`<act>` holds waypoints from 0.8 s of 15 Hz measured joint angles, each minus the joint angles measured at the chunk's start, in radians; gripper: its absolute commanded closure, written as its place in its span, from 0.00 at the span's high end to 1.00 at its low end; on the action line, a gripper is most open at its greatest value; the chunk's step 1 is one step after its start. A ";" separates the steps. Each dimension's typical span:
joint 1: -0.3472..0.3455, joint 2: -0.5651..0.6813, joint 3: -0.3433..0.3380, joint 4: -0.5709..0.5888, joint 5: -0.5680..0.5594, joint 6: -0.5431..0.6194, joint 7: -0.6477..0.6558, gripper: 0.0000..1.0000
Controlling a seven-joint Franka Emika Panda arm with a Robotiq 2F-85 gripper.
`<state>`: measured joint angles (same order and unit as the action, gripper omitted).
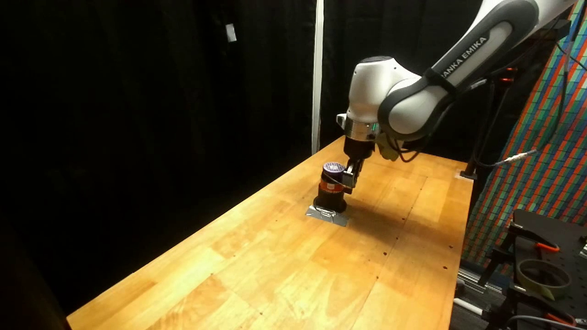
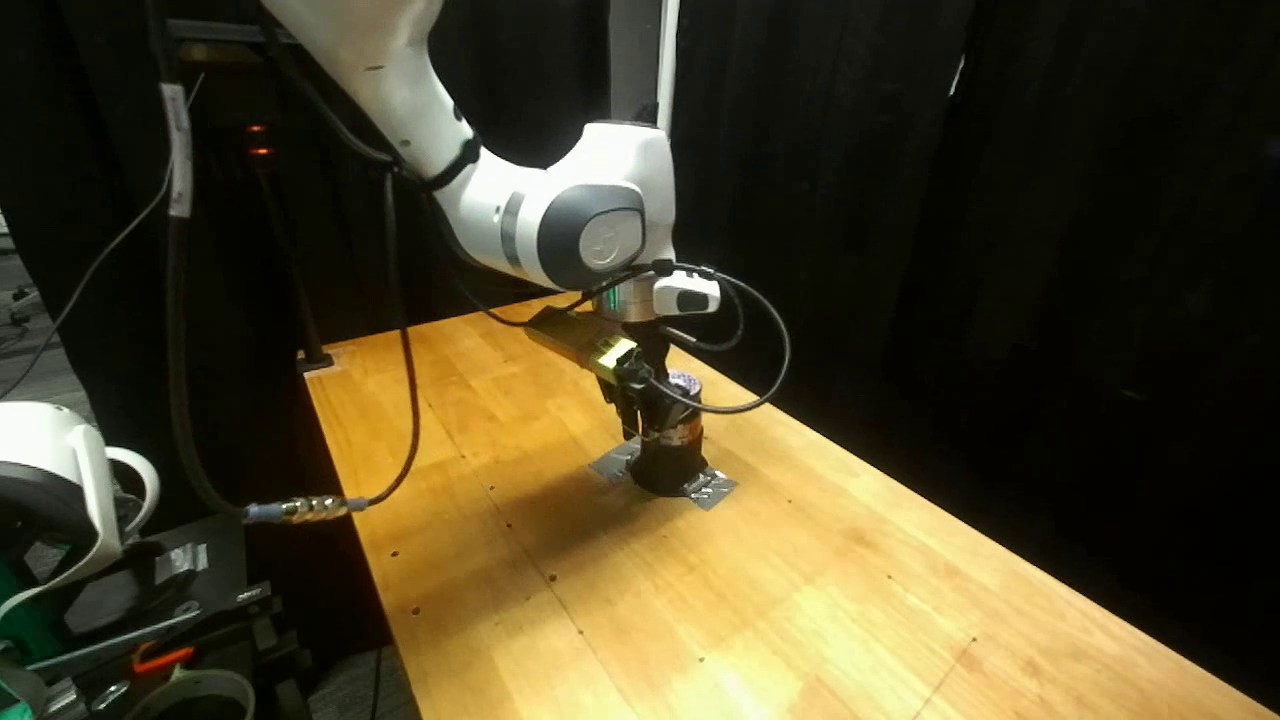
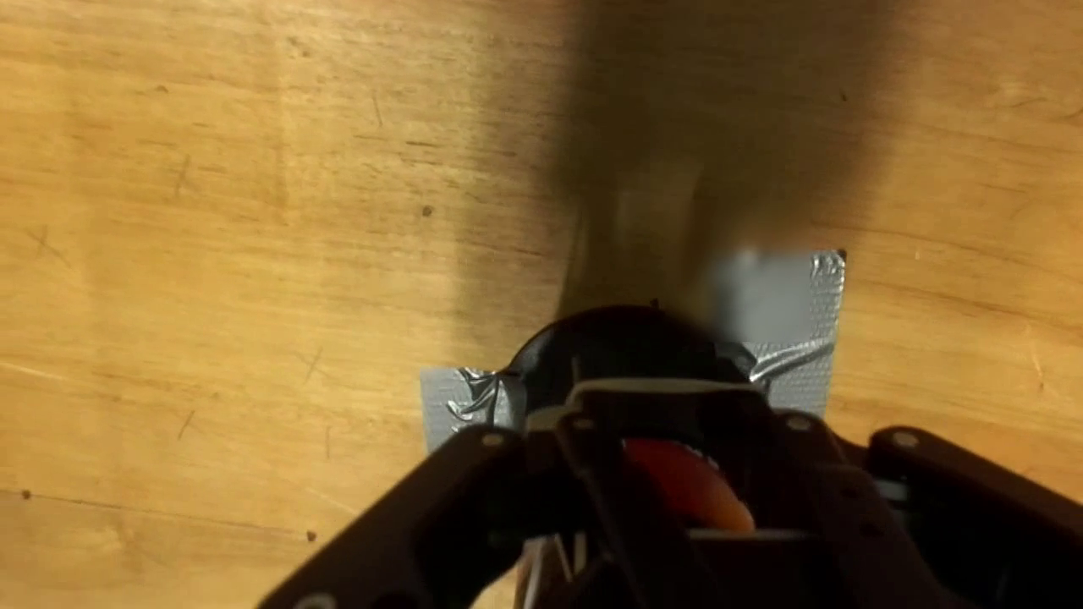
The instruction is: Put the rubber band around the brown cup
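Wrist view: the band (image 3: 660,386) shows as a pale strip running across just beyond the jaws, and the orange-red side of the cup (image 3: 687,489) shows amid their dark metalwork. In both exterior views the cup stands upright on the desk (image 1: 275,270), its black base (image 2: 668,470) flanked by silver tape (image 1: 326,216), with the jaws pointing down right beside it. The jaws are parted, though their ends are lost against the dark cup. In an exterior view the band slants across the cup, high on the side away from the jaws and lower where it meets them; whether it goes all the way round is hidden. I judge the step in hand to be seating the band, with most of the task done. To do it well, bring the band level first with small moves of the jaws close along the cup, never leaning on it. A steep slant could let the high part slip off the top. Then let the strain go slowly, since a sudden release could flick it upward. Lift away only once no part of it clings to the jaws
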<state>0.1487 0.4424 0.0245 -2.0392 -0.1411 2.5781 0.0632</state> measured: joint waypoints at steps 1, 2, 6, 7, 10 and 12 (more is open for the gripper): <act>0.006 -0.019 -0.008 -0.054 -0.024 0.077 0.023 0.12; 0.015 -0.038 -0.020 -0.108 -0.052 0.150 0.050 0.11; 0.127 -0.110 -0.165 -0.334 -0.231 0.462 0.231 0.16; 0.180 -0.126 -0.236 -0.389 -0.295 0.544 0.294 0.15; 0.352 -0.144 -0.477 -0.475 -0.416 0.728 0.412 0.15; 0.480 -0.129 -0.632 -0.502 -0.383 0.833 0.404 0.15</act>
<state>0.6282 0.3135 -0.6079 -2.5412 -0.5241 3.4108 0.4675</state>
